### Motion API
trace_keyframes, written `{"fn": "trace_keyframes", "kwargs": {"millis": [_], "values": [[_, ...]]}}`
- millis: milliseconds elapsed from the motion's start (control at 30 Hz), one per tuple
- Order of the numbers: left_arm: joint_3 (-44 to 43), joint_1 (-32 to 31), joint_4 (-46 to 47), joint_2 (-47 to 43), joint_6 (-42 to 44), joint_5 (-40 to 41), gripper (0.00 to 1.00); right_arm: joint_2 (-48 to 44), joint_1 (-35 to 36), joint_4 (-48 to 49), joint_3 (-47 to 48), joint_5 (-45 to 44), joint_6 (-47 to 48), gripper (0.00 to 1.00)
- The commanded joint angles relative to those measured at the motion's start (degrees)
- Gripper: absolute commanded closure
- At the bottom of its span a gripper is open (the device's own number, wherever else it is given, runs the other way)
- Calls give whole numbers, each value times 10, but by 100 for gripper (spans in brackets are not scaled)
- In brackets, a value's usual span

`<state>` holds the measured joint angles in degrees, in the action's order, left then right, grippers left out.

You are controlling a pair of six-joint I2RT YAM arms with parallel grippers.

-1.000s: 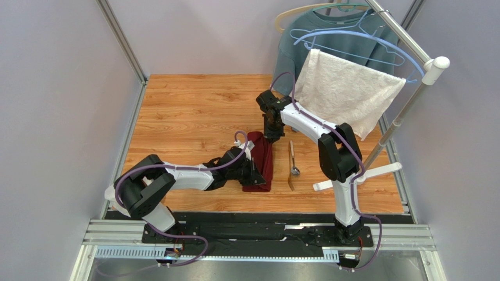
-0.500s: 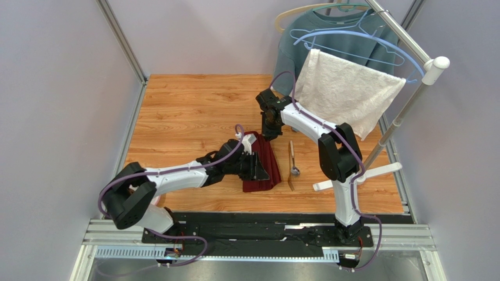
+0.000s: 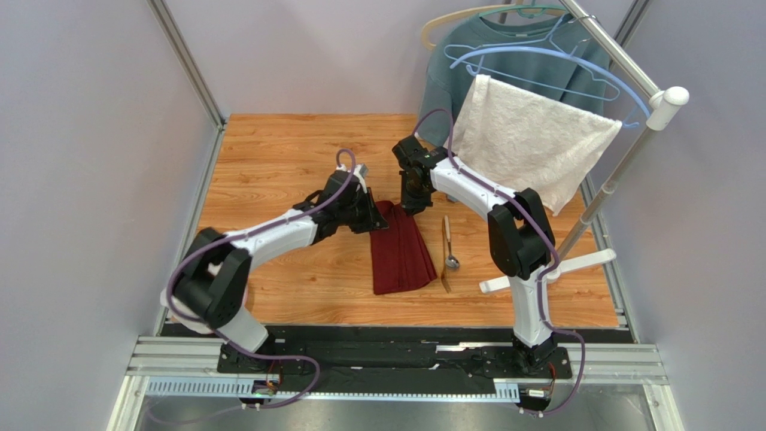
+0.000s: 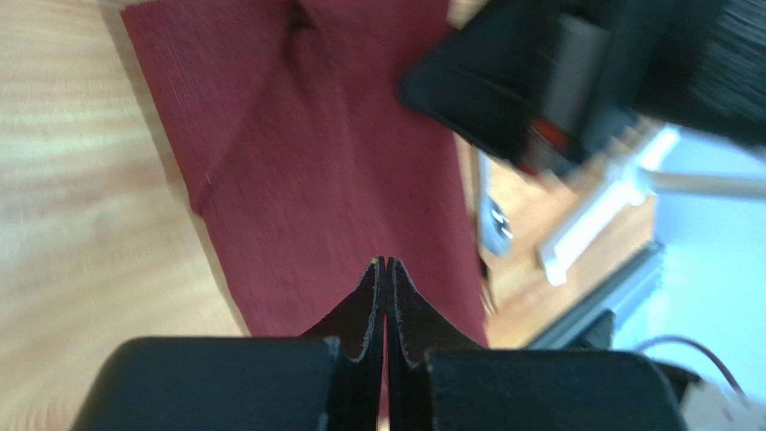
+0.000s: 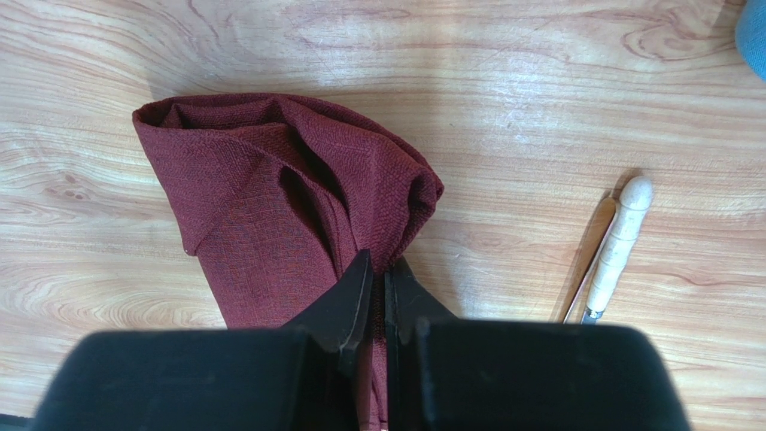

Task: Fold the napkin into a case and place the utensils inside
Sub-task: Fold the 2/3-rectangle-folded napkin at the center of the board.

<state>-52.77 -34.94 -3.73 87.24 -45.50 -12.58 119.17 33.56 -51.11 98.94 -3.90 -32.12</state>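
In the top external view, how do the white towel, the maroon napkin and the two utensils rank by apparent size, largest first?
1. white towel, though it hangs higher and so nearer the camera
2. maroon napkin
3. two utensils: thin, lying side by side, the wooden one longer than the spoon

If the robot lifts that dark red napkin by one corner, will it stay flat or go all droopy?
Probably droopy: the napkin is soft cloth, bunched into folds where the right gripper pinches it. It likely weighs little, since it lies thin on the table. Pushed, it would probably wrinkle rather than slide, and its folds could fall open.
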Motion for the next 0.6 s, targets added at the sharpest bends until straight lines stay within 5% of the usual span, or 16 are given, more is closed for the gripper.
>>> {"fn": "trace_keyframes", "kwargs": {"millis": [0, 567], "values": [[-50, -1, -2, 85, 13, 9, 100, -6, -3, 17, 11, -1, 0, 100], [-127, 0, -17, 238, 1, 30, 100, -15, 4, 79, -13, 106, -57, 100]]}}
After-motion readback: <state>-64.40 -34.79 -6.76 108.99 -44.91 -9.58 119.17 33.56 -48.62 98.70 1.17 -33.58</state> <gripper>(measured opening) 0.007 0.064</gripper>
